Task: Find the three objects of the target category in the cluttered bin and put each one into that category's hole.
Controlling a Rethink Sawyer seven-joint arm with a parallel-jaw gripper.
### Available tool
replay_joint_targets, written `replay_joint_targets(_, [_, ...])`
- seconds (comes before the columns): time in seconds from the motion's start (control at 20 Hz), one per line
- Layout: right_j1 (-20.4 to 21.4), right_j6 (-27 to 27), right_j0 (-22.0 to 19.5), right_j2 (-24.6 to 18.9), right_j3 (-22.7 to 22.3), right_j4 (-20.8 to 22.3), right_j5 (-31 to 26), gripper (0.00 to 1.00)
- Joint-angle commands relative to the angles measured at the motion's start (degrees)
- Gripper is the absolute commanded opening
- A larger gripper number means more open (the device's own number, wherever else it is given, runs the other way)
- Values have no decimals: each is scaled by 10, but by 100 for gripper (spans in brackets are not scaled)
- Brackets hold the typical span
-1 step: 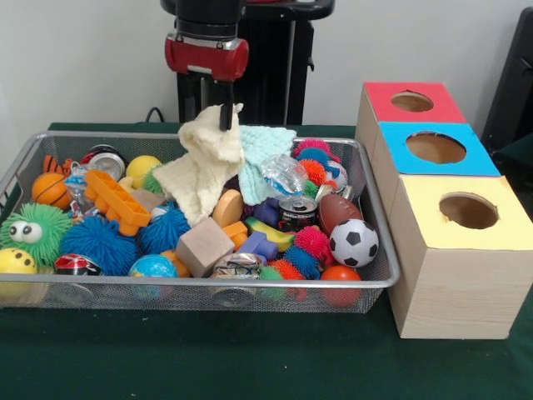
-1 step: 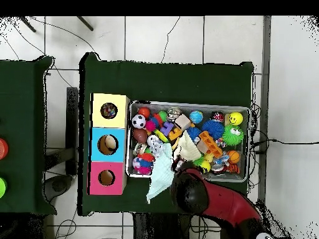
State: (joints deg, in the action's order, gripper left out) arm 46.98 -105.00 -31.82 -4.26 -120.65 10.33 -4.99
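The gripper (image 1: pixel 226 118) held a cream cloth (image 1: pixel 202 171) above the wire bin (image 1: pixel 379 275); its top corner was pinched. A mint cloth (image 1: pixel 262 154) lay just beside it.

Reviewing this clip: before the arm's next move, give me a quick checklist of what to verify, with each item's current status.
1. Hand has hold of the cream cloth: ok, the cloth hangs from it.
2. Cloth fully clear of the bin: not ok, its lower end rests among the toys.
3. Light green cloth free of the lifted one: cannot tell, they overlap.
4. Red box hole unobstructed: ok.
5. Blue box hole and yellow box hole unobstructed: ok.
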Motion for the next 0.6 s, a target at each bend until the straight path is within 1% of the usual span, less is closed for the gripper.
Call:
replay_joint_targets(0.05, [-22,28,-82,-112,27,34,-57,100])
replay_joint_targets(0.15, [-34,35,-108,-129,32,43,-59,100])
replay_joint_targets(0.3, [-37,46,-138,-149,39,51,-71,100])
replay_joint_targets(0.45, [-42,58,-158,-167,52,56,-93,100])
replay_joint_targets(0.6, [-42,58,-164,-173,60,64,-107,100])
